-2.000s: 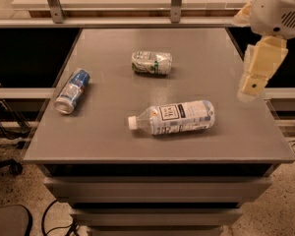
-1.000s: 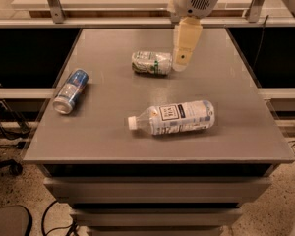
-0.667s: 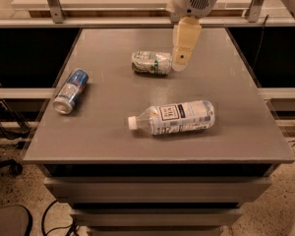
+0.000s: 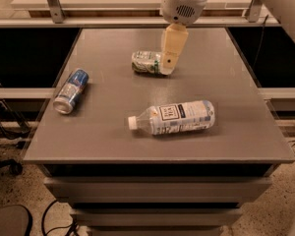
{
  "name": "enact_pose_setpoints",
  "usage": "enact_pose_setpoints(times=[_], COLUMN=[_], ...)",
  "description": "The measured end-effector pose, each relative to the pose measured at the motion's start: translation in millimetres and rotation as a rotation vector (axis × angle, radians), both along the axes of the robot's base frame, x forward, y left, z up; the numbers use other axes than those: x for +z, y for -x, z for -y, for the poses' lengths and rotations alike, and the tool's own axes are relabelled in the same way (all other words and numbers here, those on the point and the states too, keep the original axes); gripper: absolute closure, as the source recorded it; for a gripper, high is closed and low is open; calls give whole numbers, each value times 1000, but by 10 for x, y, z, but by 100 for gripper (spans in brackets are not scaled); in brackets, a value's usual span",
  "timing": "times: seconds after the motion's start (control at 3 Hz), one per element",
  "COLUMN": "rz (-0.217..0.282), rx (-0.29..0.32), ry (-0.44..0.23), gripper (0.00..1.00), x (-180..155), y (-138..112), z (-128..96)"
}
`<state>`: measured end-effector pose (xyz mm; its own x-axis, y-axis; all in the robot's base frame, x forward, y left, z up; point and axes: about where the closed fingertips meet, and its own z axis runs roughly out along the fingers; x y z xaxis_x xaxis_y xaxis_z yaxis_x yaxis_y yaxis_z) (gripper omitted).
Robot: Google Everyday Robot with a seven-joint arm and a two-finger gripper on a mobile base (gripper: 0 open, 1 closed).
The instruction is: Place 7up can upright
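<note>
The 7up can (image 4: 145,62) lay on its side toward the back of the counter (image 4: 113,136), claw (image 4: 167,67) over by its right end (couldn't tell if touching it, or if spread or pinching), so I'd straddle the can's middle squarely before squeezing.

cream tool (image 4: 168,65) below white, seemingly vented wrist (image 4: 184,4)

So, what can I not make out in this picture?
- 7up can: its right end is hidden behind the gripper, which hangs over the back half of the table; contact cannot be told.
- Arm: cut off by the camera view's top edge.
- Bottle label: print too small to read.
</note>
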<state>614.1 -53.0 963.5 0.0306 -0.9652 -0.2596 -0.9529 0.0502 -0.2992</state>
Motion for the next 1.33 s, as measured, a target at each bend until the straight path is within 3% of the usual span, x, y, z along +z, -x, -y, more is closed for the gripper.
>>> enact_pose_setpoints(times=[0.67, 1.33], rz=[29, 7], rx=[40, 72], ry=[-1, 49], gripper=[0, 0], x=[-70, -268], y=[-323, -565], z=[-388, -675])
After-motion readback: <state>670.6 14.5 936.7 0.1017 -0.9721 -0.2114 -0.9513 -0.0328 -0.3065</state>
